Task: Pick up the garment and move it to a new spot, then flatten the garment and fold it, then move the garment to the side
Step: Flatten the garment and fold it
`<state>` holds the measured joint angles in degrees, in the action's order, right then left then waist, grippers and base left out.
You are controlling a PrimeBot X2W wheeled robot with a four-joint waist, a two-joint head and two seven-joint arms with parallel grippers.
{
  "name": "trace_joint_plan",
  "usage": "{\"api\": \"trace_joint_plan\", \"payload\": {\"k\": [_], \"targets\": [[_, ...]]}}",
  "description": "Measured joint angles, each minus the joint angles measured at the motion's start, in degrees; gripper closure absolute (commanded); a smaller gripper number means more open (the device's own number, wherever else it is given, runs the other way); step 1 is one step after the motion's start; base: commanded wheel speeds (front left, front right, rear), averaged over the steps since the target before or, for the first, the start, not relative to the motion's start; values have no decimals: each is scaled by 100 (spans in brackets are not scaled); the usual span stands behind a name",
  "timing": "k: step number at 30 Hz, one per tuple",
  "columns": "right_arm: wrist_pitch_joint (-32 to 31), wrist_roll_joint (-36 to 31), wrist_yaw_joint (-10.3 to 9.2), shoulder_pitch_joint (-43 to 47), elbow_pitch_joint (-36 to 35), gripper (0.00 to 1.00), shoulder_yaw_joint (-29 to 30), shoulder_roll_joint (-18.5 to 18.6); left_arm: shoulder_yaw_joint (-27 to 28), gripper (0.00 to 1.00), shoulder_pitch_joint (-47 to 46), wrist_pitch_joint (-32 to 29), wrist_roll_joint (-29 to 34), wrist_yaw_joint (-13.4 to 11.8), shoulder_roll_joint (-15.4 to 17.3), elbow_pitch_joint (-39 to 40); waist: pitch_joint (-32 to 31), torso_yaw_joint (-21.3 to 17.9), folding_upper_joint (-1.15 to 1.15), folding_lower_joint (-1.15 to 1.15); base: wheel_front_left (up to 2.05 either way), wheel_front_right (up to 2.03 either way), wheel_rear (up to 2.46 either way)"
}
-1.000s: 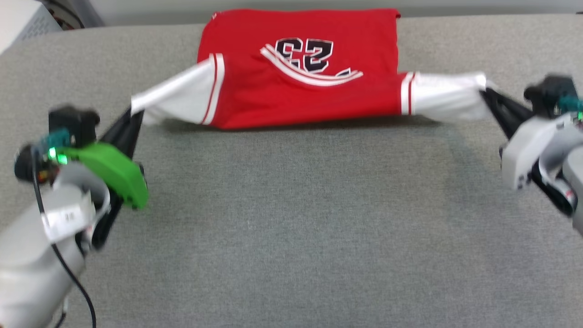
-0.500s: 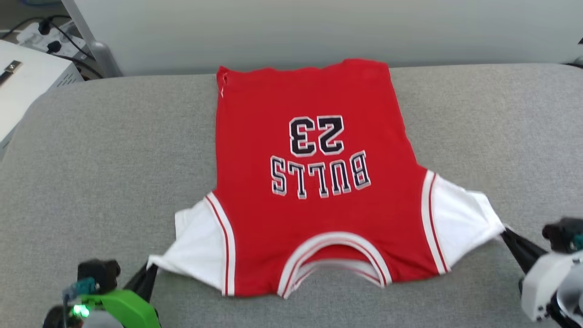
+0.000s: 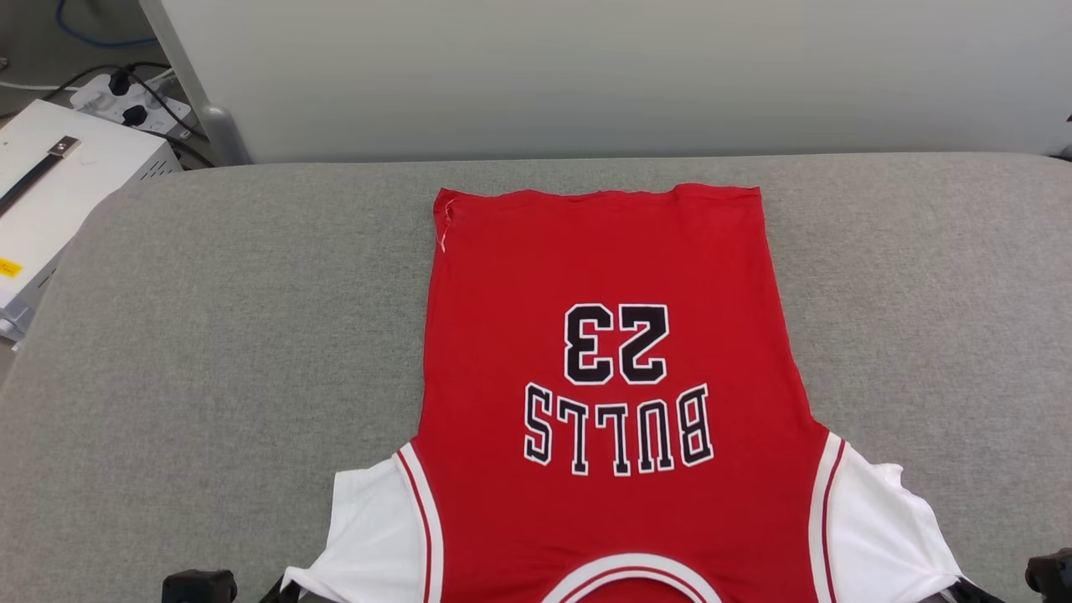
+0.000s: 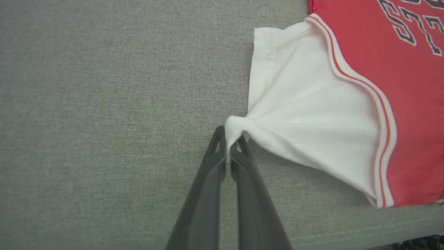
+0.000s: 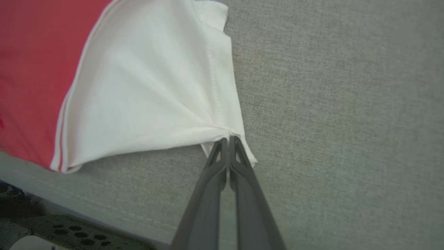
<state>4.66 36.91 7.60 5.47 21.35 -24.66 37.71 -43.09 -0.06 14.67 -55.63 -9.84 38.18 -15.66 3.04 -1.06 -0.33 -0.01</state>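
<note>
Both halves of the garment (image 3: 603,377) now lie open. A second ago we had it doubled over, collar trim flopped across the "23" and the sleeves stretched taut in the air between our arms. Now the red body is spread front-up on the grey tabletop (image 3: 209,335) with the lettering fully readable, the hem at the end farthest from our grippers and the collar at the end nearest them. The head camera has tipped meanwhile, so we do not read the garment's shift in that view as travel. The left sleeve (image 4: 305,114) fans forward and inward from a bunched corner pinched in the left gripper (image 4: 229,139), whose fingers are closed tight on the white cloth. The right sleeve (image 5: 149,93) does likewise from the right gripper (image 5: 228,140), also clamped fully on its corner. Both sleeves look creased and slightly lifted near the pinch, while the body between the grippers looks smooth. We judge the move to a new spot done and the flattening nearly so: what remains before folding is to lay the sleeve corners down and let go. The tabletop's near edge runs close behind both grippers, so the collar end has little room to spare. Well beyond the hem, out on the left gripper's side, a white box (image 3: 50,193) and a power strip (image 3: 126,88) sit off the tabletop.
</note>
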Motion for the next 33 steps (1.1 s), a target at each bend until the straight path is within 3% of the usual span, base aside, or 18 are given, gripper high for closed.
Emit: {"api": "trace_joint_plan", "payload": {"k": [1,3,4,5,6,14,22,26,33], "targets": [[-97,-96,0,43,-69,100,103,-15,22,100,-1,0,34,0,-14,13,8,8,0,0,0,0,0],[-269,-236,-1,69,-205,71,288,-86,48,100,-2,0,92,1,-23,41,25,23,0,0,0,0,0],[-385,-265,-1,82,-315,61,379,-145,69,100,-3,0,120,1,-34,58,37,30,0,0,0,0,0],[-498,-305,-1,92,-408,7,468,-201,90,100,-7,0,143,2,-44,81,52,35,0,0,0,0,0],[-555,-346,-1,98,-499,0,558,-240,122,100,-10,0,178,1,-59,101,67,40,0,0,0,0,0],[-1074,-657,-4,-63,-1622,0,1608,-120,287,100,-161,-1,528,-115,-258,479,274,136,0,0,0,0,0],[-1804,-600,-5,-2050,-2470,0,2477,383,386,100,-647,0,1100,-200,-264,1016,736,335,0,0,0,0,0],[-2424,-392,-5,-3282,-2381,0,2354,571,392,100,-904,-1,1258,-200,-335,1235,1037,508,0,0,0,0,0],[-3907,-297,-5,-5297,-1544,0,1532,704,398,100,-1205,-1,1605,-201,-505,1529,1620,844,0,1,0,0,0]]}}
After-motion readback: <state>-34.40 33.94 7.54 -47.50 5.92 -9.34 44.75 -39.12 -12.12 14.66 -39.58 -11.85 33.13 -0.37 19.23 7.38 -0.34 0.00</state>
